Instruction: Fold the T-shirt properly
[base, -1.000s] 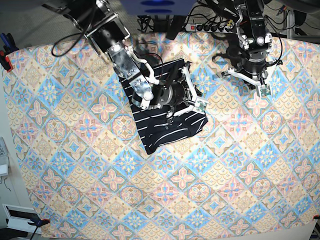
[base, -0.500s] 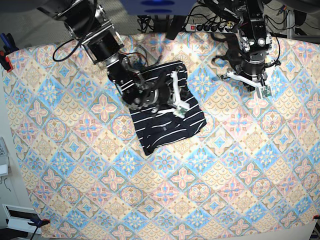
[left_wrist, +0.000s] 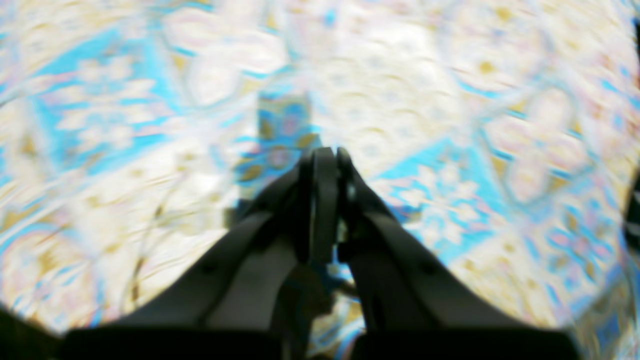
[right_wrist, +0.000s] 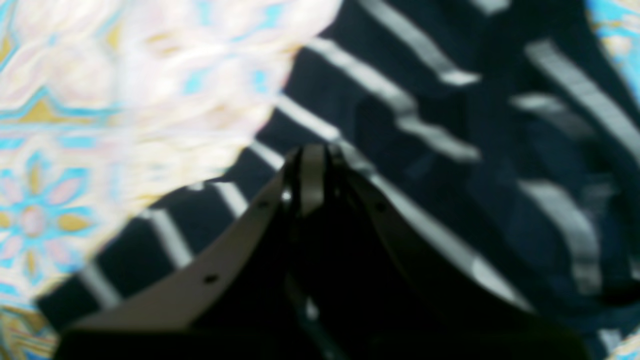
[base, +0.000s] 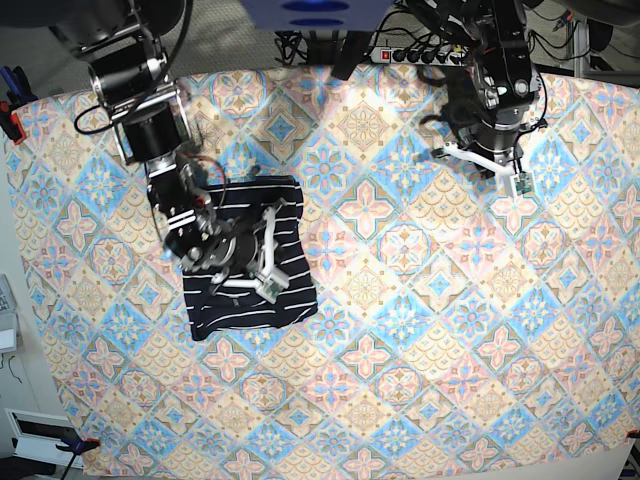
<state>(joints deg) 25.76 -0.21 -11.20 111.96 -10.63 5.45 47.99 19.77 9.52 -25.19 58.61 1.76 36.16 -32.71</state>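
The T-shirt (base: 250, 290), dark with thin white stripes, lies folded into a compact rectangle on the left part of the tablecloth (base: 420, 340). My right gripper (base: 248, 262) is down on its middle, jaws shut. In the right wrist view the shut right gripper (right_wrist: 312, 150) meets the striped T-shirt (right_wrist: 450, 125) near its edge, and cloth seems pinched at the tips. My left gripper (base: 500, 148) hangs over the far right of the tablecloth, well away from the shirt. The left wrist view shows that left gripper (left_wrist: 325, 152) shut and empty over bare tablecloth (left_wrist: 450, 75).
A power strip (base: 420, 55) and cables lie beyond the table's far edge. Clamps (base: 8, 110) hold the tablecloth at the left corners. The table's left edge runs about a shirt's width from the shirt.
My right gripper has swept from the table's middle to the left, and the folded T-shirt has slid along with it. The left arm has shifted slightly to the left.
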